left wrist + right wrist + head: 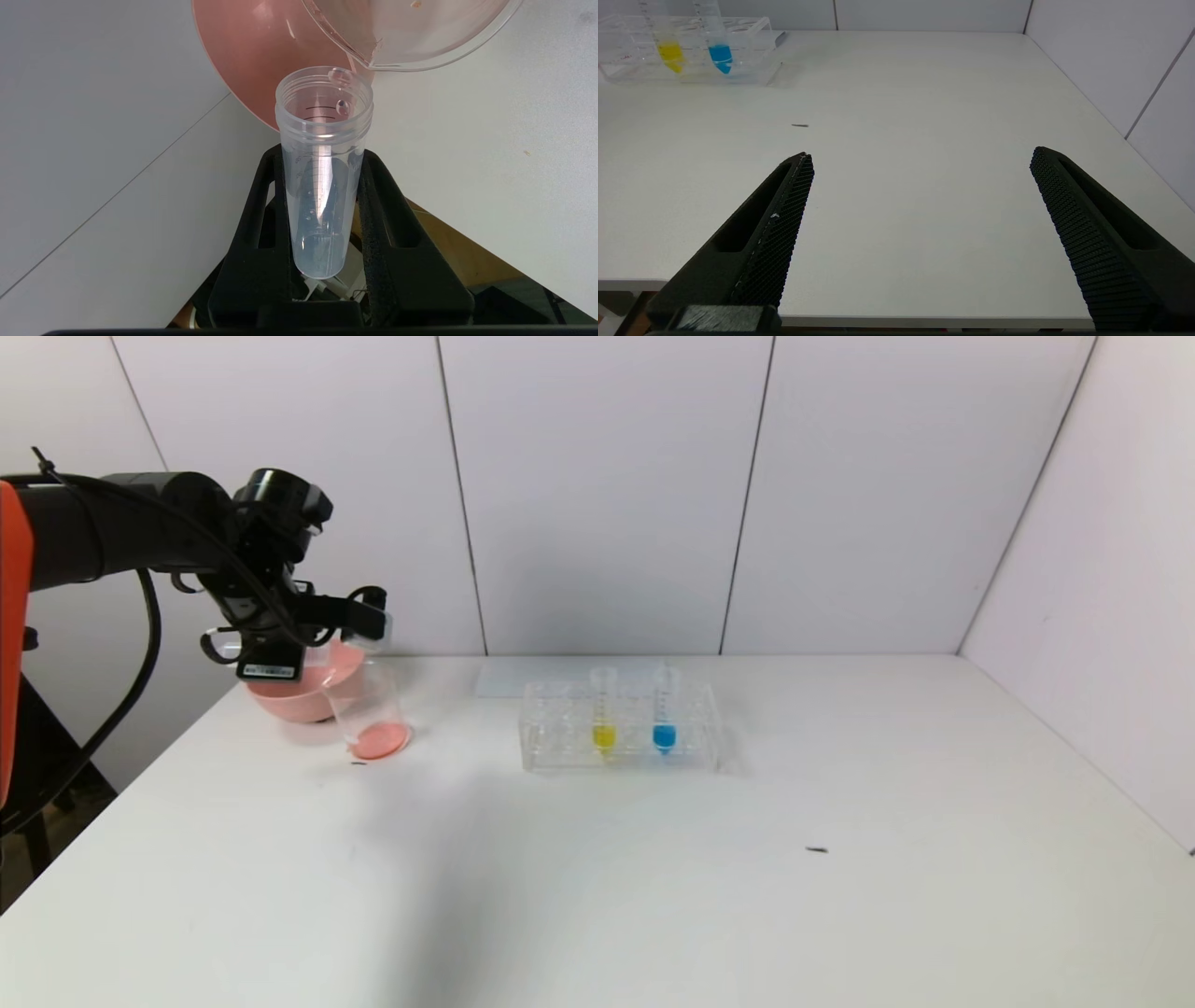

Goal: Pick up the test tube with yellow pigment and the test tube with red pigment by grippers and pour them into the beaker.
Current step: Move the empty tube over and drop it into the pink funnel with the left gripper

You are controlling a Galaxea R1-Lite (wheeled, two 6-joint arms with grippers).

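Observation:
My left gripper (367,616) is shut on the test tube with red pigment (322,186), tipped with its mouth at the rim of the beaker (420,51). The tube looks almost drained; only droplets and a pinkish trickle show at its mouth. The beaker (372,709) stands at the back left of the table with pink-red liquid at its bottom. The test tube with yellow pigment (604,714) (670,49) stands upright in the clear rack (560,751). My right gripper (920,156) is open and holds nothing, low over the table's near edge, out of the head view.
A pink bowl (289,700) (252,51) sits just behind the beaker. A blue-tipped tube (664,714) (720,51) stands in the rack (752,28) beside the yellow one. A small dark speck (817,848) lies on the white table. Wall panels close in the back and the right.

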